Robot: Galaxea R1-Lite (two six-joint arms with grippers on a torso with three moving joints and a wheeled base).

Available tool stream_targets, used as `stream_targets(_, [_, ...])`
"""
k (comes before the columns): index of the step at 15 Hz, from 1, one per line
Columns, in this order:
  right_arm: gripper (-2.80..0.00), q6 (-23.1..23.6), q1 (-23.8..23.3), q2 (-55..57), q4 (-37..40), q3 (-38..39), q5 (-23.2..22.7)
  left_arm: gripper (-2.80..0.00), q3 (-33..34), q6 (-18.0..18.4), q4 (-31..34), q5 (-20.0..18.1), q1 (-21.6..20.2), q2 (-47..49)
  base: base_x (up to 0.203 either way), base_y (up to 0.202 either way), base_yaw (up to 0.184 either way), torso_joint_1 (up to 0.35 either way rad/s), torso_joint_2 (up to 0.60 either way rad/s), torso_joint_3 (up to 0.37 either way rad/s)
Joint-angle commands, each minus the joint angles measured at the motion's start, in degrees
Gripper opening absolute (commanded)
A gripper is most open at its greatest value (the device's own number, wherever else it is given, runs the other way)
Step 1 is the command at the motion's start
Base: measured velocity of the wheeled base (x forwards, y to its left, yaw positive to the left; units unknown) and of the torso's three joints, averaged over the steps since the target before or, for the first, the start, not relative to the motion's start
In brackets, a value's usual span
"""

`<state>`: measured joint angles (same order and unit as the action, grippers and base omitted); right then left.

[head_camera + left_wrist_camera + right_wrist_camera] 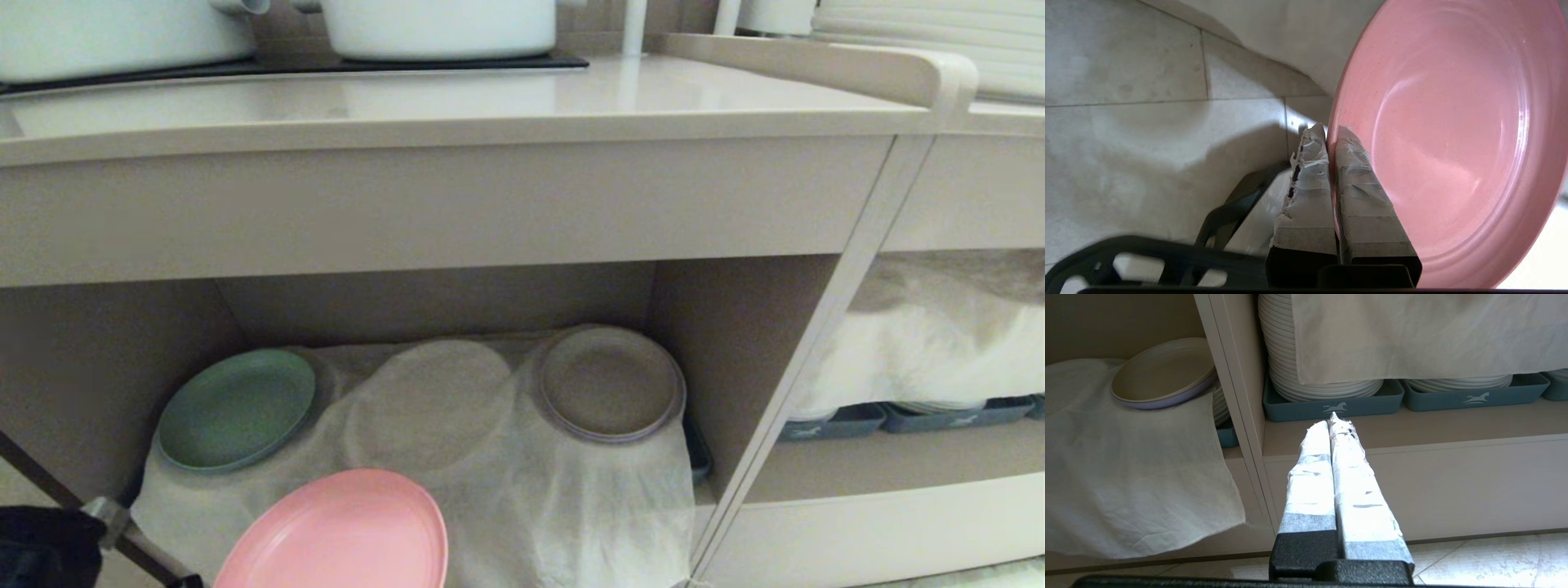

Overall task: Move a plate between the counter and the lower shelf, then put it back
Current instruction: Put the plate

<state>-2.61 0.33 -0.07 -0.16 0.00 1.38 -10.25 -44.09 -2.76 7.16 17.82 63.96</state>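
The left claw [1332,134] is pinched tight on the rim of the pink plate [343,531], one taped finger [1306,192] under the edge and the other on the plate's inner face, with only the thin rim between them. In the head view the plate hangs tilted at the bottom of the picture, in front of the lower shelf [735,327] and clear of the wrinkled white cloth [571,490] that drapes the shelf floor and hangs over its front edge. Above, the glossy beige table [457,102] carries white pots on a black hob at the back. On the cloth inside the shelf a green plate [237,408] leans at the left and a brown-grey plate [611,384] at the right, and a round shape shows beneath the cloth between them. Below the held plate, the left wrist view shows pale floor tiles [1126,122]. The right claw [1333,418] hangs with its taped fingers pressed together on nothing, low in front of the neighbouring compartment, where stacks of white plates sit in teal-blue trays [1331,404] under another cloth.
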Motion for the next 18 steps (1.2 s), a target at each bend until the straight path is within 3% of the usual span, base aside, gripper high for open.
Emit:
stream_targets(1, [-2.8, -0.03, 0.02, 0.07, -0.02, 0.0, 0.03, -2.8, -0.07, -0.27, 4.01, -0.01, 3.05, -7.51, 0.0, 0.0, 0.0, 0.0, 0.0, 0.0])
stream_targets(5, [-2.8, -0.03, 0.02, 0.07, -0.02, 0.0, 0.03, -2.8, -0.85, -0.3, 13.74, -0.1, 8.17, -16.57, 0.0, 0.0, 0.0, 0.0, 0.0, 0.0])
stream_targets(18, [-2.8, -0.03, 0.02, 0.07, -0.02, 0.0, 0.03, -2.8, -1.4, 0.58, 16.2, -1.51, 8.81, -20.23, 0.0, 0.0, 0.0, 0.0, 0.0, 0.0])
